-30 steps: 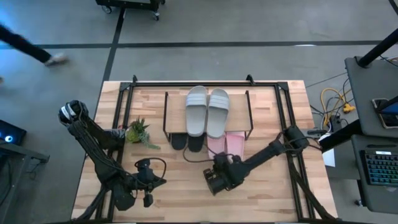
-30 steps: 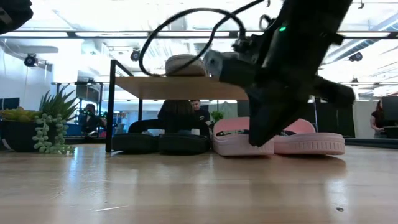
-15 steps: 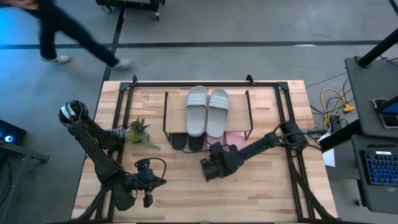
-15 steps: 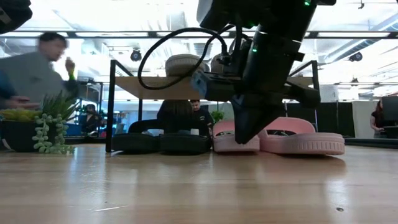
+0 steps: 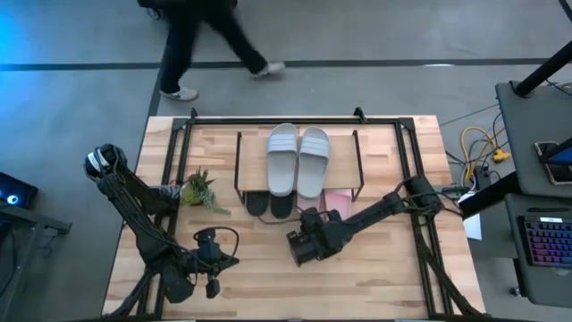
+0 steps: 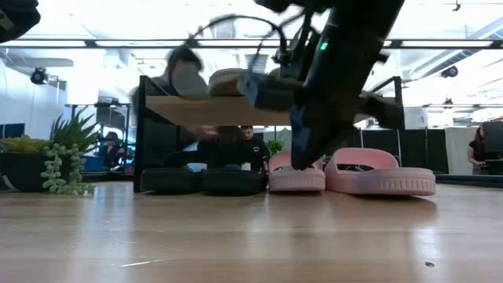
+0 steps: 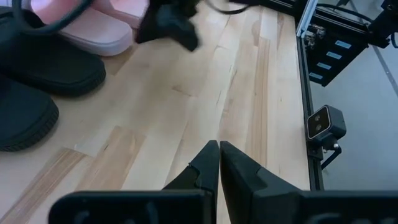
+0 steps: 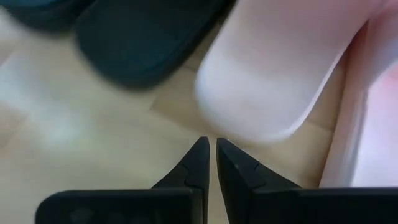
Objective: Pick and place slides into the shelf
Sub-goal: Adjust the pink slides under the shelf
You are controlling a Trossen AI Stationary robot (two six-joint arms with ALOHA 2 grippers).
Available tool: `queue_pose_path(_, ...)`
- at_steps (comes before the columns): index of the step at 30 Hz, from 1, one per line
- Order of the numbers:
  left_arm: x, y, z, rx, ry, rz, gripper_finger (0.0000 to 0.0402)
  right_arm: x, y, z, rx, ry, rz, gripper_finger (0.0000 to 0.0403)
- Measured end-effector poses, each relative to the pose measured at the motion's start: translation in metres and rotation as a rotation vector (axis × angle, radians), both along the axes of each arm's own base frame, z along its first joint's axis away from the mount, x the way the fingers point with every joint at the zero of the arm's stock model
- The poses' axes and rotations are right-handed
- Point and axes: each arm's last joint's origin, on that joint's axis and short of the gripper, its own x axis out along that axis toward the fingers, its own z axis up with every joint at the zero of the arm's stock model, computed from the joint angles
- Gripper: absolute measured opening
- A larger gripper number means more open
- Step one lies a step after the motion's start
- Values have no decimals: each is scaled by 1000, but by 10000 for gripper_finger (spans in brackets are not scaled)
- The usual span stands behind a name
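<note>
shelf (image 5: 298,143) sits mid-table toward the far edge. 2 grey-green slides (image 5: 298,159) lie side by side on its top board. under it, 2 black slides (image 6: 200,180) on the left, 2 pink slides (image 6: 346,174) on the right, all on the table (image 5: 375,277) w/ heels poking out the near side. right gripper (image 8: 208,163) hovers just near of the left pink slide's heel, fingers pressed together, pinching nothing. left gripper (image 7: 218,163) waits at the near-left of the table, fingers pressed together too, empty. plant (image 5: 198,190) stands left of the shelf. a person (image 5: 201,36) walks on the floor beyond the far edge.
</note>
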Motion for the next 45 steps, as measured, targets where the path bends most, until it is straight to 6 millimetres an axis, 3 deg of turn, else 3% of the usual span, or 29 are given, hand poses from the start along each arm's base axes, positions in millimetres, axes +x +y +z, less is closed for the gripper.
queue_pose_path(6,0,0,0,2,0,-1,0,-14,35,9,112,-1,45,22)
queue_pose_path(12,0,0,0,7,1,-4,0,-58,69,9,144,52,-159,22)
queue_pose_path(16,0,0,0,30,2,-17,0,-82,81,11,90,83,-244,22)
queue_pose_path(24,0,0,0,32,2,-18,0,-79,68,1,86,130,-245,22)
queue_pose_path(35,0,0,0,29,2,-15,0,-77,33,-17,20,198,-298,22)
queue_pose_path(45,0,0,0,23,2,-12,0,-62,6,-17,-61,208,-254,22)
